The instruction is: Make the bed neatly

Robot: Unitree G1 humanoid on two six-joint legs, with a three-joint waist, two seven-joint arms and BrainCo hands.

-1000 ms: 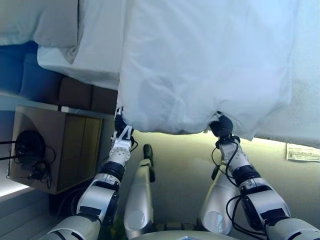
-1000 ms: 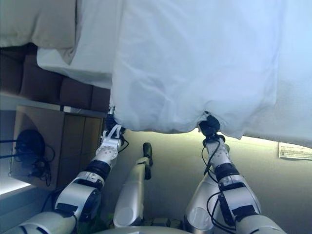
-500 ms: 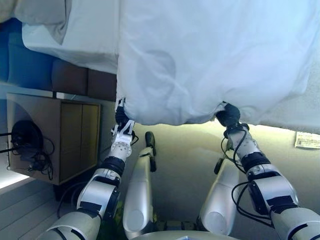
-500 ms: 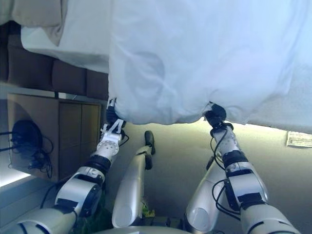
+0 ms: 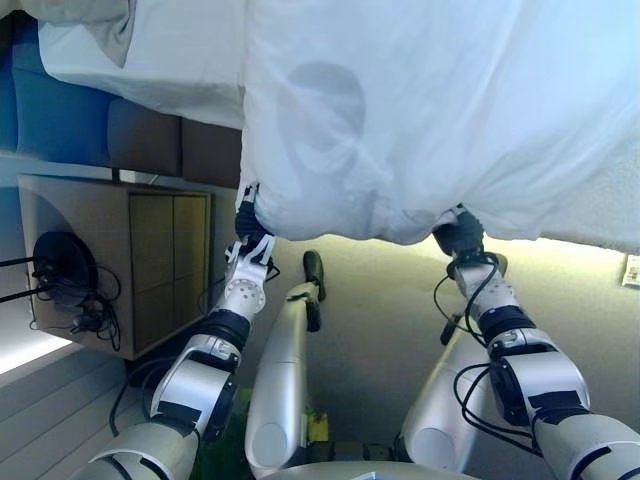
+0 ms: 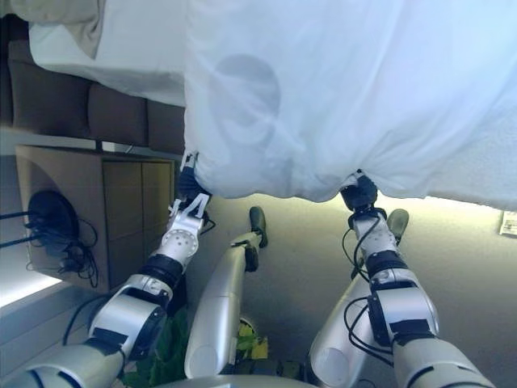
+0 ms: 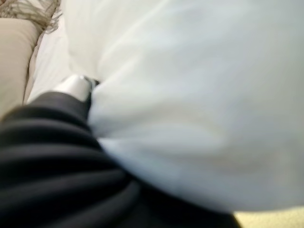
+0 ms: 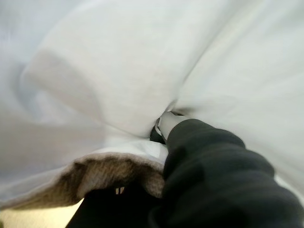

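Note:
A large white duvet (image 5: 440, 110) is held up in front of me and fills most of both eye views. My left hand (image 5: 250, 235) is shut on its lower edge at the left. My right hand (image 5: 460, 232) is shut on the lower edge at the right. The cloth hangs in a shallow sag between the two hands. In the left wrist view the white duvet (image 7: 199, 104) folds over the hand's dark cover. In the right wrist view the duvet (image 8: 118, 71) bunches around the fingers. The bed's white sheet (image 5: 160, 55) and a beige pillow (image 5: 95, 20) show at the upper left.
A wooden bedside cabinet (image 5: 130, 260) stands at the left below the bed, with a black round device and cables (image 5: 60, 270) on its side. A dark padded bed frame (image 5: 150, 145) runs behind it. Beige carpet (image 5: 380, 300) lies below the duvet.
Both hands have lowered the duvet's edge. The camera has shifted, so the cabinet and bed sit differently. The pillow has slid almost out at the upper left.

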